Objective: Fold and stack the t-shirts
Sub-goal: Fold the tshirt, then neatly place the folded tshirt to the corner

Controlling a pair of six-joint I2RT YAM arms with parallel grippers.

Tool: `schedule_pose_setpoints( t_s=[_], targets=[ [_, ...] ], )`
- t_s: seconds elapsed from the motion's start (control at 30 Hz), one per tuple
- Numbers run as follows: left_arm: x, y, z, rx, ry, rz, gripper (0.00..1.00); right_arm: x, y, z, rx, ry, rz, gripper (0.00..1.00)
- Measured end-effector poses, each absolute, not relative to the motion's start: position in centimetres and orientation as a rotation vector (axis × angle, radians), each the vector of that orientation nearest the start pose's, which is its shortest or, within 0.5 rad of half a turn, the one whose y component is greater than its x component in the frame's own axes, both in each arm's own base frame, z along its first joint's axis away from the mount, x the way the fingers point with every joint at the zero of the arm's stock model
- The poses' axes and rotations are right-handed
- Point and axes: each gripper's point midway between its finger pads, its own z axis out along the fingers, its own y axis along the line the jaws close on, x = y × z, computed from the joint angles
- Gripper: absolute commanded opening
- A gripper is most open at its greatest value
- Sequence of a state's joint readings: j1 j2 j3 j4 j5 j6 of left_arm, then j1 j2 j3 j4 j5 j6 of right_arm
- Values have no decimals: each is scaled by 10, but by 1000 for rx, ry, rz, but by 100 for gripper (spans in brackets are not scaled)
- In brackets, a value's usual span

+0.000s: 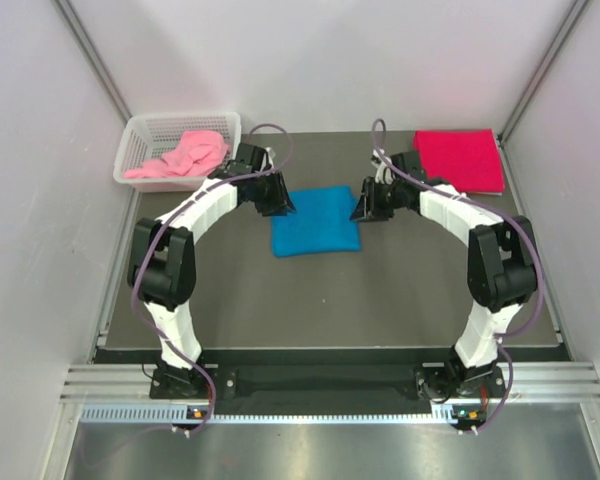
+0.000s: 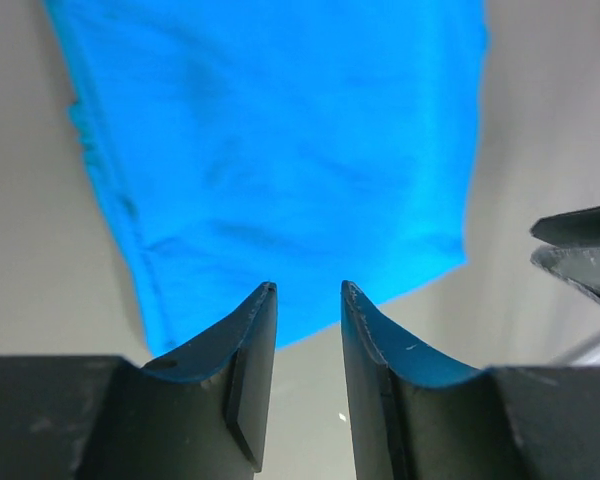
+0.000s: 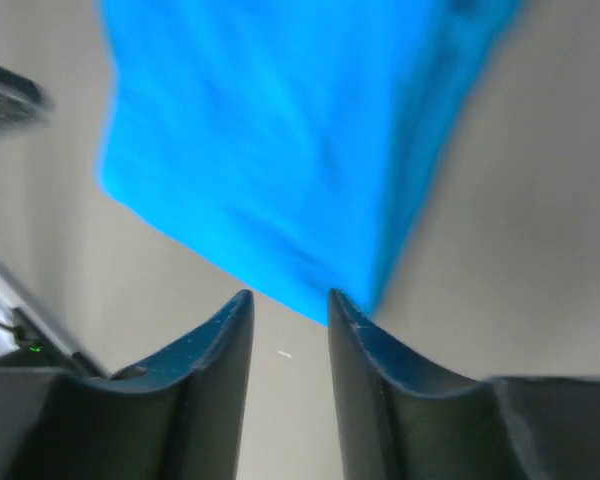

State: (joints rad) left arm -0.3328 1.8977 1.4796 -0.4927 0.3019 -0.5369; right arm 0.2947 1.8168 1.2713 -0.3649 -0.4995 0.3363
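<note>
A bright blue t-shirt [image 1: 315, 222] lies folded into a rectangle in the middle of the dark mat; it fills the upper part of both wrist views [image 2: 280, 160] [image 3: 290, 150]. My left gripper [image 1: 283, 203] hovers at its left edge, open, with bare mat between the fingers [image 2: 308, 290]. My right gripper [image 1: 362, 207] is at its right edge, open and empty too [image 3: 288, 295]. A crimson red t-shirt [image 1: 460, 157] lies folded at the back right. A light pink t-shirt [image 1: 185, 155] sits crumpled in the white basket.
The white mesh basket [image 1: 145, 135] stands at the mat's back left corner. White walls close in the table on both sides. The right gripper's fingers [image 2: 580, 250] show at the right edge of the left wrist view.
</note>
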Motion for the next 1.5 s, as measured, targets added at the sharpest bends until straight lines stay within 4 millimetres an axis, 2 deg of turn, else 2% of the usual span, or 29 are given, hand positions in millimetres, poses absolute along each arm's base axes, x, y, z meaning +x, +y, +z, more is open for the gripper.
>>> schedule_pose_setpoints(
  t_s=[0.03,0.07,0.1,0.2,0.27,0.3,0.37,0.4,0.53,0.57,0.73,0.83,0.9,0.93,1.0,1.03,1.1,1.13,1.3,1.4,1.5],
  targets=[
    [418,-224,115,-129,2567,-751,36,387,224,105,-188,2506,897,21],
    [417,-226,118,-132,2564,-777,36,389,231,113,-201,2489,914,9],
    [416,-227,118,-133,2564,-798,36,392,242,124,-232,2463,940,5],
    [408,-225,109,-167,2588,-824,35,397,270,147,-299,2398,1038,1],
    [402,-222,97,-193,2616,-822,35,399,287,151,-338,2367,1106,0],
    [398,-221,91,-207,2629,-821,35,399,294,147,-355,2359,1140,0],
    [389,-219,76,-228,2655,-814,34,399,304,126,-375,2368,1204,0],
    [385,-218,69,-235,2667,-808,34,398,306,112,-374,2389,1222,0],
    [360,-213,39,-274,2743,-755,33,384,303,35,-323,2556,1257,0],
    [357,-213,36,-277,2753,-747,32,379,304,27,-308,2576,1308,0],
    [360,-207,37,-286,2757,-677,31,383,301,41,-318,2543,1311,0],
    [365,-202,44,-278,2745,-628,32,385,299,58,-325,2520,1284,1],
    [369,-202,56,-261,2724,-624,32,390,294,74,-322,2490,1252,8],
    [374,-203,66,-251,2703,-634,32,393,291,81,-318,2476,1227,17],
    [384,-209,84,-226,2656,-668,32,400,284,94,-301,2449,1172,23],
    [388,-212,91,-213,2635,-690,32,406,277,100,-281,2437,1133,35],
    [392,-215,99,-194,2612,-711,32,418,262,105,-229,2423,1054,42],
    [392,-216,99,-189,2612,-713,32,424,254,106,-202,2422,1009,46],
    [388,-216,97,-180,2630,-722,33,449,226,107,-141,2406,847,52],
    [389,-215,95,-182,2634,-721,34,465,222,107,-148,2387,802,56],
    [394,-212,89,-190,2643,-718,41,473,221,96,-155,2396,774,61]
  ],
)
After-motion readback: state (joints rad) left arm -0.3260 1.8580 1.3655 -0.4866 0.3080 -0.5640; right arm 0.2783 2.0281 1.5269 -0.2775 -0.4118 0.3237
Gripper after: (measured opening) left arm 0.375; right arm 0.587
